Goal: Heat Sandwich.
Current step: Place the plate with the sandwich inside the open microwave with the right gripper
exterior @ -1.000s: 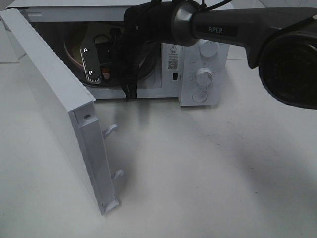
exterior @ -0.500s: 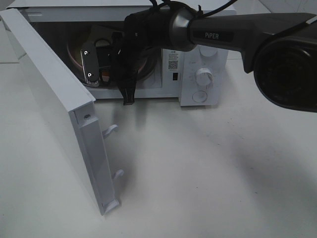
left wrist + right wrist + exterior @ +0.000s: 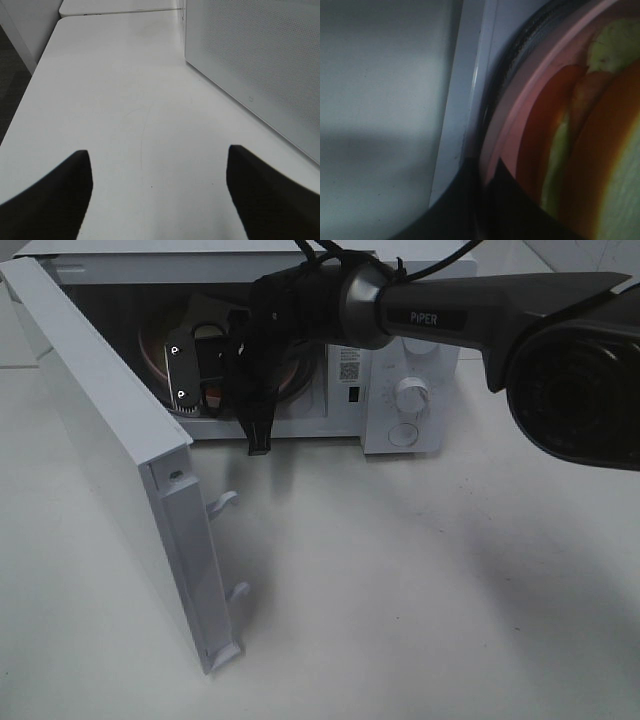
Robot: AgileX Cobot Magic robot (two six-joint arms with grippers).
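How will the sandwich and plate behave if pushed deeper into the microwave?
The plate looks rigid and smooth, so it likely slides whole, though the right gripper pinches only its rim and might slip. The sandwich lies loose, layered; a jolt may shift it.

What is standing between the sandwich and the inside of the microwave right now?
Nothing visible. The door is swung wide open, and the plate carrying the sandwich is inside the microwave, with the right gripper pinching its rim.

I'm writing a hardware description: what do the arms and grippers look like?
The right arm is dark grey, marked PiPER in white, with a silver collar and black cables at the wrist. The left gripper shows two black, blunt fingertips.
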